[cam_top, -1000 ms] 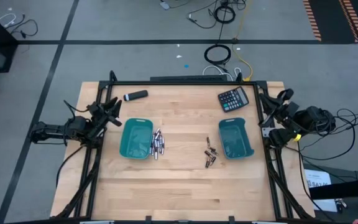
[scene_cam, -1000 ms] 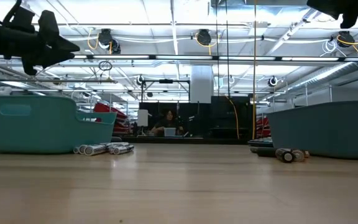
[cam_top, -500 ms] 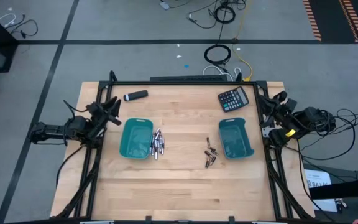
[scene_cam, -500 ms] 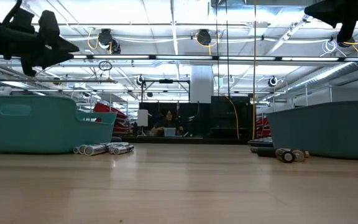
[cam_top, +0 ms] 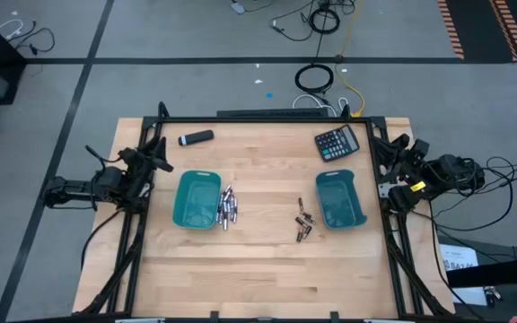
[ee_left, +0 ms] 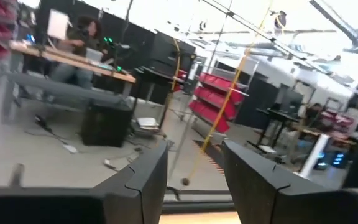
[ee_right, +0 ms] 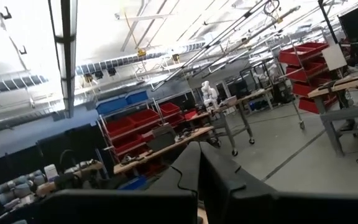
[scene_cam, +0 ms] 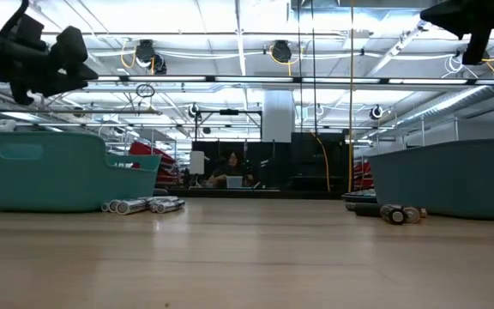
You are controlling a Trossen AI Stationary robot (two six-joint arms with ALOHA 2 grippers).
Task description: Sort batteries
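Several silvery-grey batteries (cam_top: 226,207) lie on the wooden table just right of the left teal tray (cam_top: 197,199); the low view shows these batteries (scene_cam: 140,205) beside the tray (scene_cam: 50,172). Several shorter dark batteries (cam_top: 303,224) lie just left of the right teal tray (cam_top: 339,198) and also show in the low view (scene_cam: 399,214). My left gripper (cam_top: 158,160) hangs open over the table's left edge, well above the trays (ee_left: 194,168). At the right edge, my right gripper (cam_top: 393,145) is raised and shut, holding nothing (ee_right: 199,163).
A black marker-like cylinder (cam_top: 196,137) lies at the far left of the table. A black calculator (cam_top: 337,142) lies at the far right. Bare wood stretches across the table's middle and near half. A person sits at a desk in the room beyond (scene_cam: 232,167).
My left gripper has swung its fingers a little toward the table's far edge while its arm stayed in place. My right gripper has rolled about its own axis without shifting. Neither has opened or shut. The batteries and trays lie as before.
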